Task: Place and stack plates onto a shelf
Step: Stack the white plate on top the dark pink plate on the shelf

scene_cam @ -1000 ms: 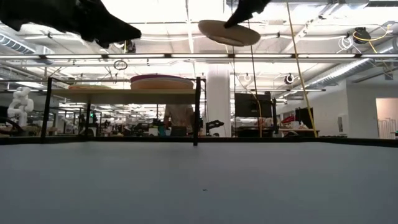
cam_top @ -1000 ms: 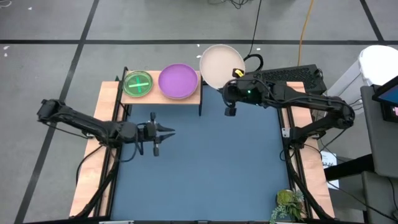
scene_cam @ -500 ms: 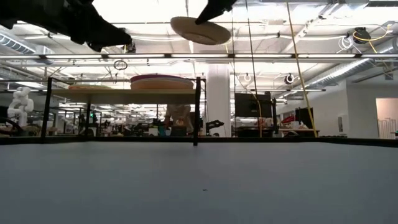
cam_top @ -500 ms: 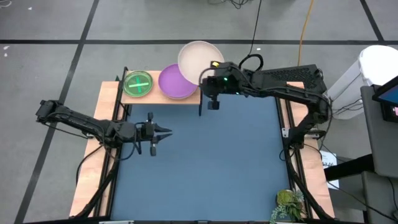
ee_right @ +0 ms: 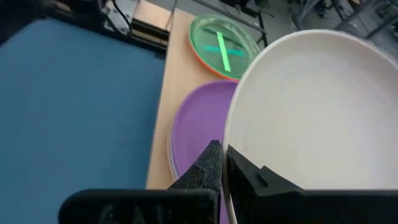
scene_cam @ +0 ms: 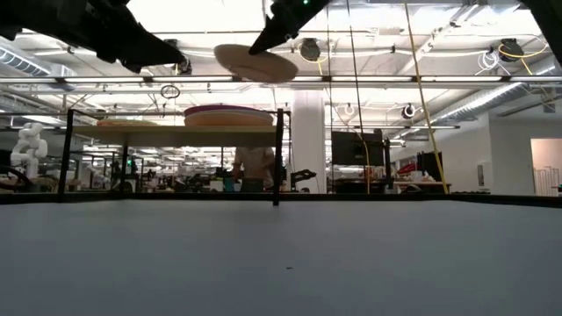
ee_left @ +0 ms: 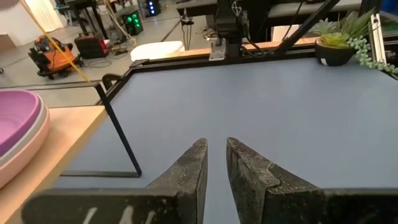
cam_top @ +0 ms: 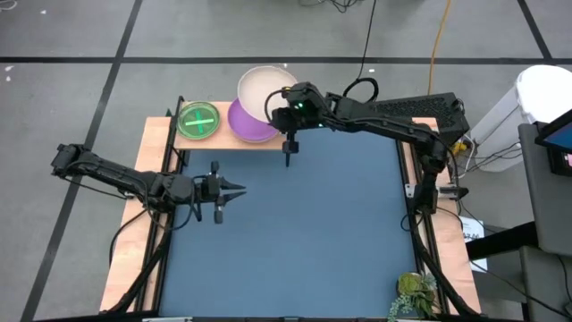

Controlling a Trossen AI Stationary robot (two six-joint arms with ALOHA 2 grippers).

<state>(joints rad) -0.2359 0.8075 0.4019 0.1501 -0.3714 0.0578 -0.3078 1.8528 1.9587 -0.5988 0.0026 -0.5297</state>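
Cream plate (cam_top: 257,88) held tilted above purple plate (cam_top: 247,121) on shelf (cam_top: 277,139).

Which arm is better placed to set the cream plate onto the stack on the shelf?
The right. Its gripper is shut on the cream plate, held above the purple plate on the shelf. The left gripper holds nothing, well above the table, apart from the shelf.

shelf (cam_top: 234,141): light matt wood, thin black metal legs
cream plate (ee_right: 323,118): smooth, opaque
green plate (cam_top: 197,120): translucent, glossy plastic
table (cam_top: 304,233): matt blue
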